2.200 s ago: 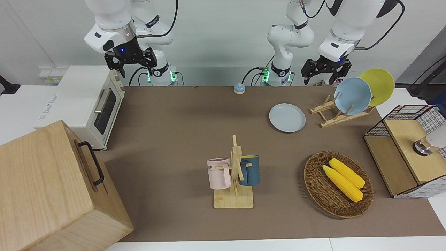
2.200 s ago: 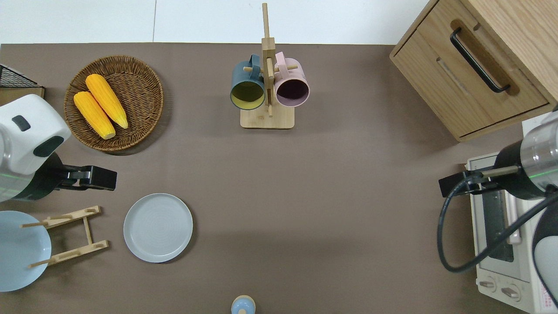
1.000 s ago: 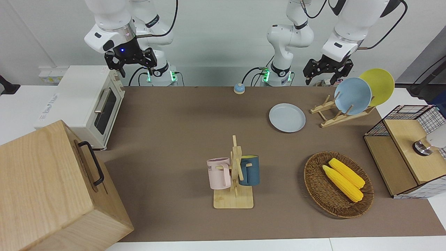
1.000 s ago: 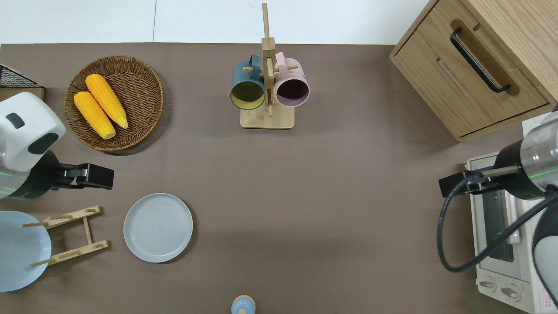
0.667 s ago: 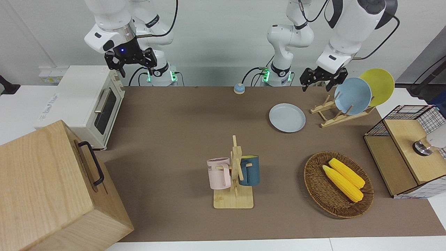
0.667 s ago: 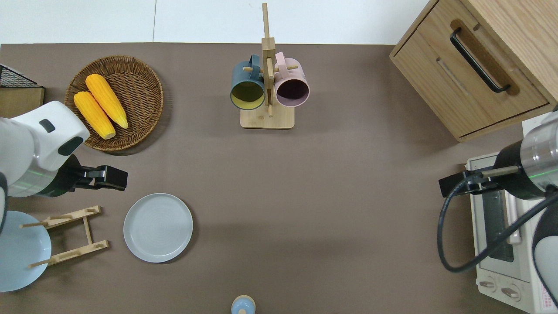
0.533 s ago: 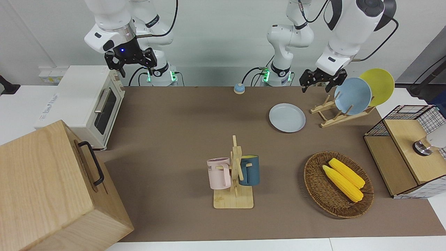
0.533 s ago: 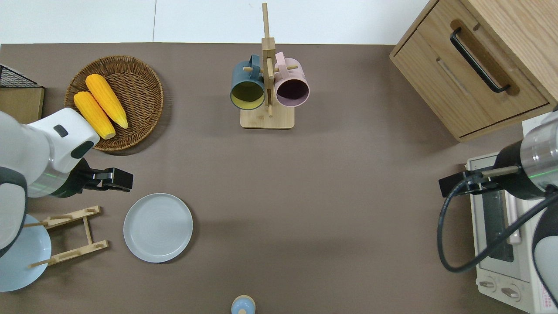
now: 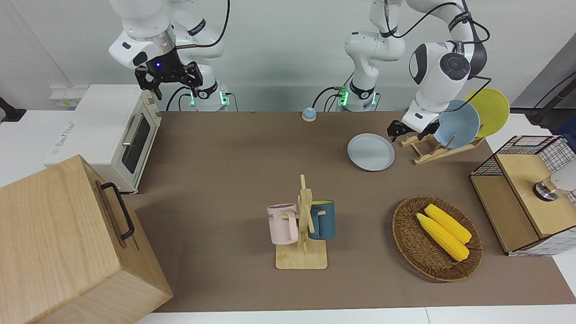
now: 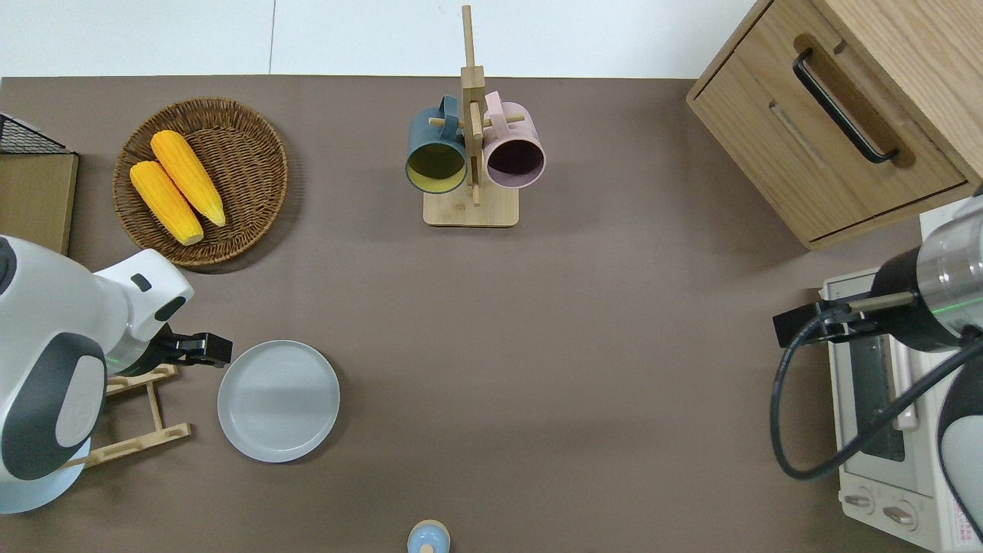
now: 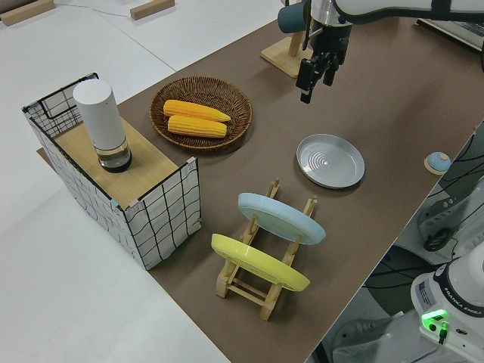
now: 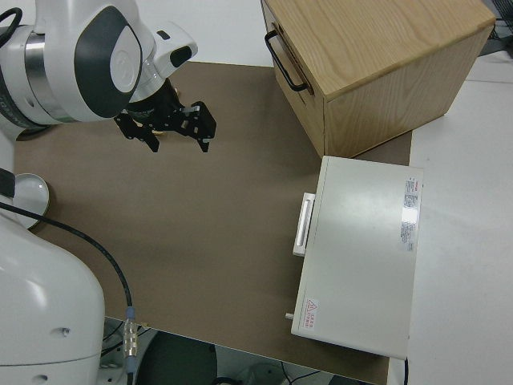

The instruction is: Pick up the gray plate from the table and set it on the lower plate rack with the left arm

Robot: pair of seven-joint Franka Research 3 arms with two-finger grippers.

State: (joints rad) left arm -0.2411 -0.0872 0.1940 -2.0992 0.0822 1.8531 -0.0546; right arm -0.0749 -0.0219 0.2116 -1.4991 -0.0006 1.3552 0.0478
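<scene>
Light-blue plate point(image 10: 31, 495), lower left corner of the overhead view: leans in the high end of the lower plate rack point(image 10: 153, 403), with a yellow plate point(image 9: 492, 108) in the slot next to it.

Left gripper point(image 10: 203, 349): empty, fingers spread, over the table point(image 10: 614, 346) at the rack's low end, just beside the gray plate's rim.

Gray plate point(image 10: 278, 401): lies flat on the table, just beside the rack, not gripped.

Risks, as judged:
1. The low rim gives little to pinch, so the fingers may skid off it or push the plate along the sheet.
2. The arm works close to the rack, so a wrist swing may knock the pegs or the 2 racked plates.

Wicker basket point(image 10: 253, 146) with 2 corn cobs, upper left: near, clear of the path.

Mug stand point(image 10: 471, 207), top centre, and bell point(image 10: 427, 538), bottom centre: well apart.

Right arm: parked, claw wide.
</scene>
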